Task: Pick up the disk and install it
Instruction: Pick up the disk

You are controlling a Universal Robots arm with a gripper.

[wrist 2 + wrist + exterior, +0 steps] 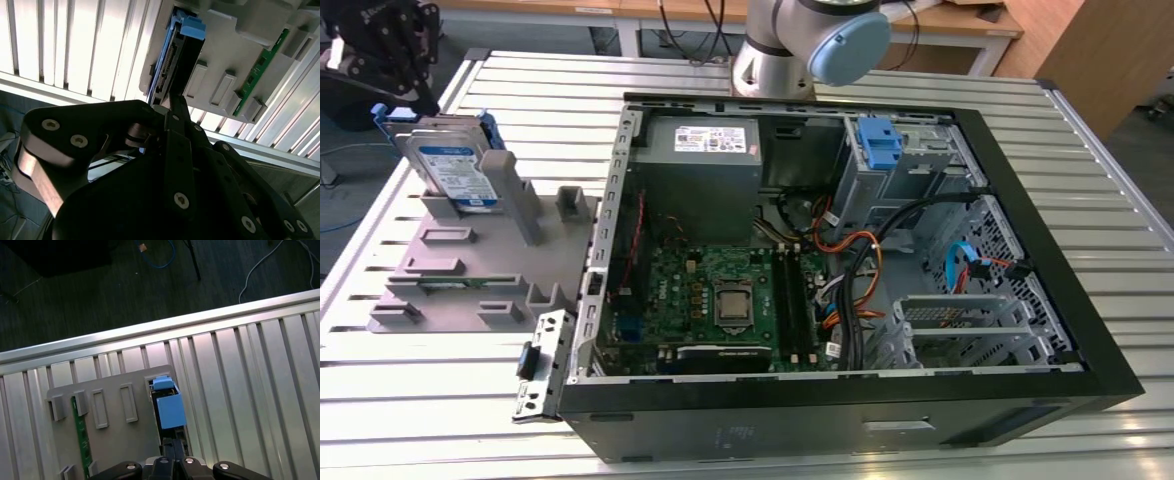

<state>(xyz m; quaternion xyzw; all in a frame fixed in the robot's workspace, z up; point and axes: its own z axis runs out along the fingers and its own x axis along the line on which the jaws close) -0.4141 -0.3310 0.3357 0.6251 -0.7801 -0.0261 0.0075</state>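
Note:
The disk stands on edge in a slot of the grey holder block, at the exterior view's left. It has a silver body, a white and blue label and a blue carrier. My black gripper hangs just above the disk's top edge. In both wrist views the disk shows end-on in the block. My gripper is shut, its tips meeting right at the disk's near end. Whether they pinch the blue carrier is not visible.
An open computer case lies on the slatted metal table, with its motherboard, a grey power supply, cables and a blue-latched drive bay exposed. A green circuit strip sits in the holder block.

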